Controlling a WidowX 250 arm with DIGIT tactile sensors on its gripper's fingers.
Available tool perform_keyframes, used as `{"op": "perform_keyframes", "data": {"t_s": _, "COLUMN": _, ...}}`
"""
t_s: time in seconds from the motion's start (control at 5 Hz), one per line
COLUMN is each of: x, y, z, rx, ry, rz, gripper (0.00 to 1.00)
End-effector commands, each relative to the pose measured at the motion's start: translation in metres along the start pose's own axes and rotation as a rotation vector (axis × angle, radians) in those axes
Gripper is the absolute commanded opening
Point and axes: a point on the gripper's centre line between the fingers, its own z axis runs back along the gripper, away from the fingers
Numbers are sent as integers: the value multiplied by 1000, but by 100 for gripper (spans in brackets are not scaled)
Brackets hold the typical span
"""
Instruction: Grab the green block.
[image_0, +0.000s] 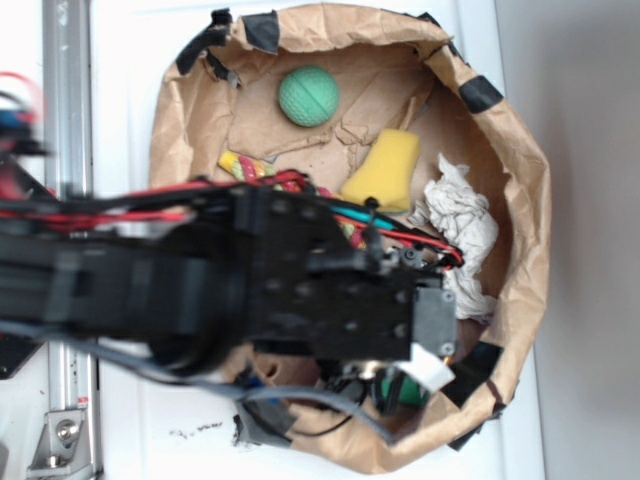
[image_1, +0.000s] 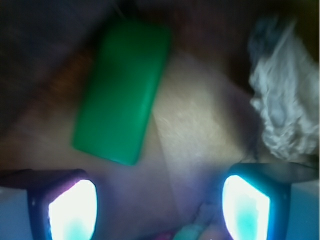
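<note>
Gripper (image_1: 159, 210) jaws apart, empty, w/ 1 green block (image_1: 122, 90) just ahead, 1 white rag (image_1: 282, 95) beside.

Solid green block (image_1: 122, 90), ridged green ball (image_0: 308, 96), yellow sponge (image_0: 386, 168), white cloth (image_0: 462, 225), brown paper (image_0: 520, 180).

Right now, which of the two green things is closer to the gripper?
The flat rectangular green block, just ahead of the open gripper. The round green ball lies at the far side.
</note>
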Motion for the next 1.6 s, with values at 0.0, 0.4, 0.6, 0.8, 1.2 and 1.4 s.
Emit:
{"op": "perform_keyframes", "data": {"t_s": 0.0, "x": 14, "y": 2, "z": 18, "rx": -45, "ry": -79, "rz": 66, "gripper": 100}}
{"op": "perform_keyframes", "data": {"t_s": 0.4, "x": 21, "y": -8, "z": -5, "rx": -90, "ry": -108, "rz": 126, "gripper": 100}}
{"op": "perform_keyframes", "data": {"t_s": 0.6, "x": 28, "y": -18, "z": -22, "rx": -88, "ry": -98, "rz": 111, "gripper": 100}}
{"op": "perform_keyframes", "data": {"t_s": 0.8, "x": 24, "y": -21, "z": -33, "rx": 127, "ry": 33, "rz": 157, "gripper": 92}}
{"op": "perform_keyframes", "data": {"t_s": 1.2, "x": -7, "y": 6, "z": -7, "rx": 230, "ry": 135, "rz": 355, "gripper": 0}}
{"op": "perform_keyframes", "data": {"t_s": 1.4, "x": -25, "y": 22, "z": 11, "rx": 202, "ry": 127, "rz": 415, "gripper": 0}}
